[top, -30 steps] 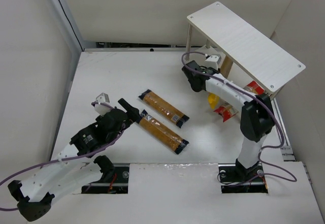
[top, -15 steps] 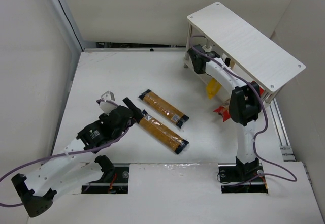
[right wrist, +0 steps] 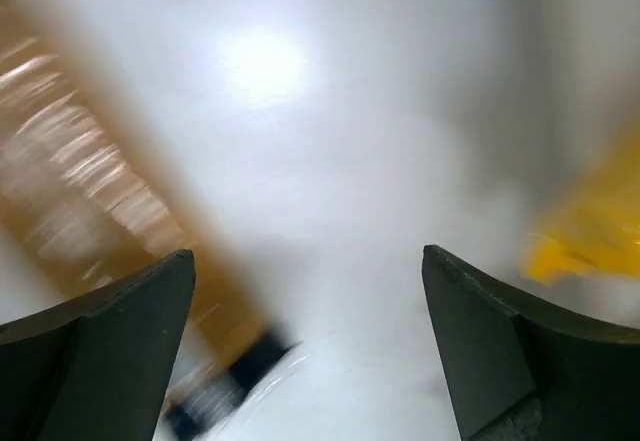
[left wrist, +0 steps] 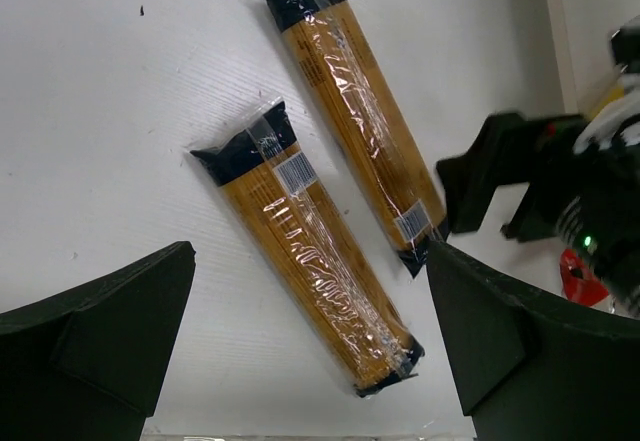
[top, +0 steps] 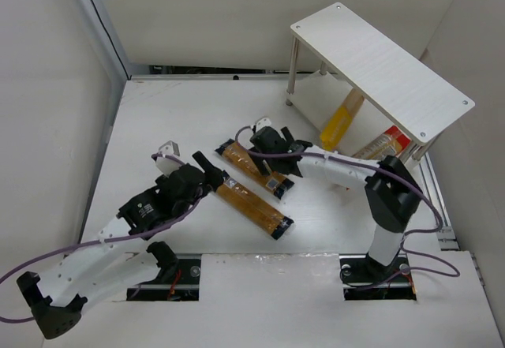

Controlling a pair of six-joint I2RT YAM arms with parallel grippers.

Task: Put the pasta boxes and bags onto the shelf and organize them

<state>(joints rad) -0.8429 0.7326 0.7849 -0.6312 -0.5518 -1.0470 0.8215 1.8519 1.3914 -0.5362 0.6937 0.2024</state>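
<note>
Fingers spread, the left gripper (top: 211, 174) is held at the black end of the nearer orange-brown pack (top: 254, 205) on the table. The right gripper (top: 278, 147), likewise spread, is held over the farther pack (top: 236, 156). 1 yellow pack (top: 339, 124) and 1 red pack (top: 387, 141) are seen under the shelf (top: 380, 62).

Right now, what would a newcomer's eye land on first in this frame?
Two orange-brown spaghetti packs lie side by side in the middle of the top view: the far pack beneath the open right gripper, the near pack before the open left gripper. At the far right stands the pale shelf, a yellow pack leaning tilted under its top board, a red pack beside it.
</note>
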